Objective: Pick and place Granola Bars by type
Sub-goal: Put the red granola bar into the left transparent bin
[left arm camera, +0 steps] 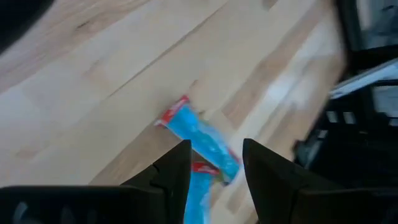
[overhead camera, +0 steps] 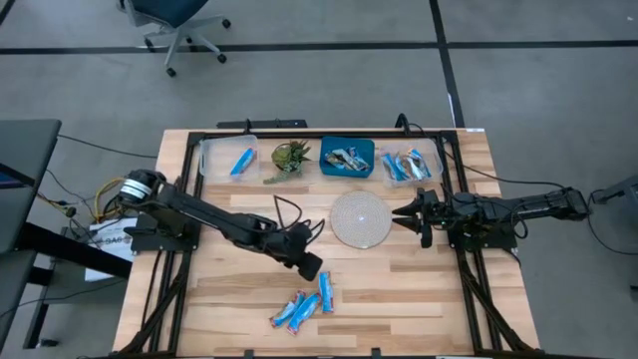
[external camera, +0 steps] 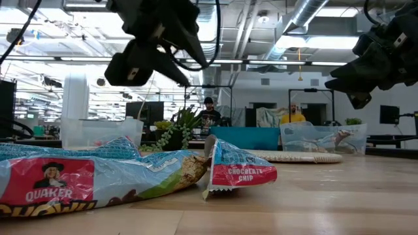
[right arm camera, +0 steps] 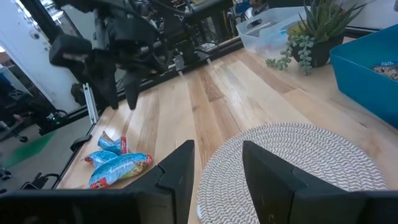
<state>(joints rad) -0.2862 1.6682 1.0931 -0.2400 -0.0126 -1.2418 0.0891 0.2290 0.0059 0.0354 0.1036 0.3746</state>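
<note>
Light wood slat table [overhead camera: 419, 299], grey floor around, open office behind. Left gripper [overhead camera: 311, 266] hangs over table middle, fingers [left arm camera: 177, 168] spread, nothing held, just above loose cluster of bright-blue foil-wrapped granola bars with red ends [overhead camera: 302, 308] near front edge. Right gripper [overhead camera: 407, 214] also open, empty, beside round pale woven disc [overhead camera: 360, 219]. Back row: clear plastic bin [overhead camera: 227, 158] with one blue bar, green leafy plant [overhead camera: 290, 157], blue bin [overhead camera: 348, 157] with brown/silver bars, clear bin [overhead camera: 411, 164] with light-blue bars.
</note>
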